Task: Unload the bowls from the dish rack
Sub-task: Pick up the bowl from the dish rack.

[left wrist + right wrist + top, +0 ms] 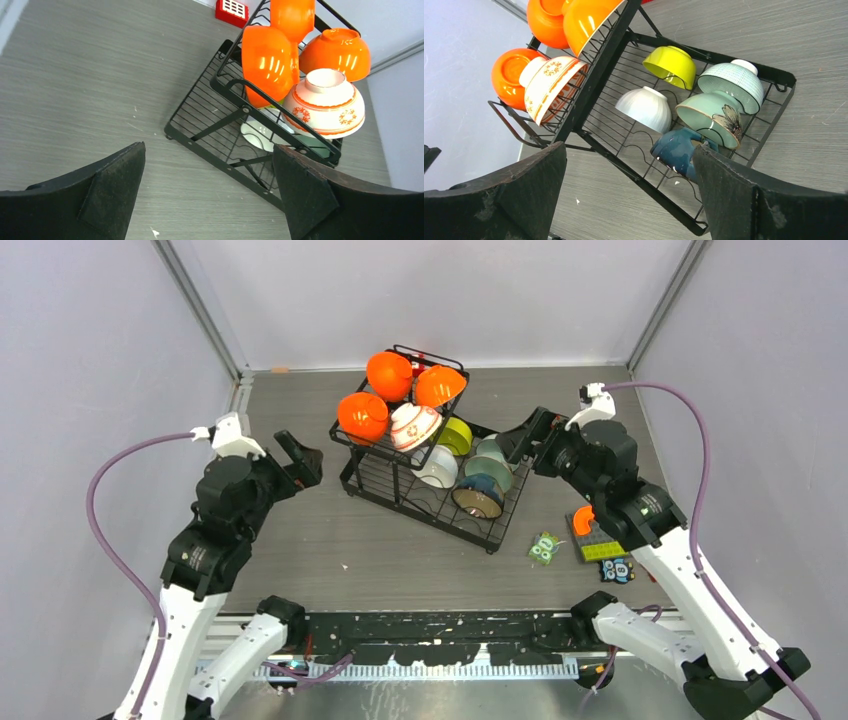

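The black wire dish rack [420, 502] stands at the table's middle. Its upper basket holds three orange bowls [389, 374] and a white bowl with a red pattern [415, 426]. The lower tier holds a lime-yellow bowl [457, 435], a plain white bowl [437, 466], mint bowls [490, 472] and a dark blue bowl [478, 497]. My left gripper [300, 460] is open and empty, left of the rack [225, 167]. My right gripper [520, 440] is open and empty, at the rack's right side, near the dark blue bowl [676, 150].
A toy block plate [598, 540] and owl cards [543, 548] lie on the table right of the rack, beside my right arm. A small red tag [232, 10] sits at the rack's far end. Grey walls close in the table on three sides.
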`<state>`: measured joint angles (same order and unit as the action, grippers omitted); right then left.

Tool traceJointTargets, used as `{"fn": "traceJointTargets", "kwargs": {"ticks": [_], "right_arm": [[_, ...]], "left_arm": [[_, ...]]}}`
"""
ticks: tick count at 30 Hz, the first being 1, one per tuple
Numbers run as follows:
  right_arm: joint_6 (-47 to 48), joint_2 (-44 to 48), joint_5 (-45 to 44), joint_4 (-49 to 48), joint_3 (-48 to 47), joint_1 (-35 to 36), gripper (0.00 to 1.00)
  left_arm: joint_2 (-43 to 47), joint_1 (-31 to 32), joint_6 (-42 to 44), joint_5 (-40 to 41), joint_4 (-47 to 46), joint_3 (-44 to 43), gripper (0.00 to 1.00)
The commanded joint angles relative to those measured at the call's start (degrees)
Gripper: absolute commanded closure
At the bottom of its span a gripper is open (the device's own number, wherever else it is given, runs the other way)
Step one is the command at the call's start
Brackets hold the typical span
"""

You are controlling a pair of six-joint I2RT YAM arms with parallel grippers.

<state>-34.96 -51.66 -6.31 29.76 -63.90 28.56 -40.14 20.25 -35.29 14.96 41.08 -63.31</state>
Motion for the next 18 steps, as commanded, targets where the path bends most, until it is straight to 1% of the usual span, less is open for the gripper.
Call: {"fn": "traceJointTargets", "kwargs": {"ticks": [1,3,5,8,10,14,16,18], "right_arm": [[0.26,1.97,-2.76,-4.38,0.89,0.14,0.0],[-1.9,4.06,-7.39,-6.18,2.17,0.17,0.0],[-1.37,6.92,-8.43,-10.05,4.44,0.16,0.0],[-0.04,8.99,-6.61,-13.62,6.61,0.16,0.0],[0.97,7.94,-4.67,-12.46,5.26,0.17,0.0],[2.52,4.18,-0.71,-7.65,1.27,0.16,0.0],[1.42,4.14,-0.68,-8.74,1.89,0.13,0.0],[-0.03,4.6,0.24,-12.55,3.32,0.15,0.0]], "left_arm": [[1.28,0.14,12.84,-0.67,-4.68,0.97,0.0],[1.11,0.14,16.07,-1.2,-4.08,1.31,0.0],[0.52,0.14,16.83,0.23,-3.02,1.59,0.0],[-0.46,0.14,16.93,1.5,-1.21,1.98,0.0],[-0.04,0.14,16.37,1.2,-1.47,2.54,0.0],[3.78,0.14,15.1,1.52,-5.82,6.41,0.0],[6.16,0.14,15.11,1.62,-8.54,8.66,0.0],[8.57,0.14,15.37,1.36,-10.88,10.8,0.0]]}}
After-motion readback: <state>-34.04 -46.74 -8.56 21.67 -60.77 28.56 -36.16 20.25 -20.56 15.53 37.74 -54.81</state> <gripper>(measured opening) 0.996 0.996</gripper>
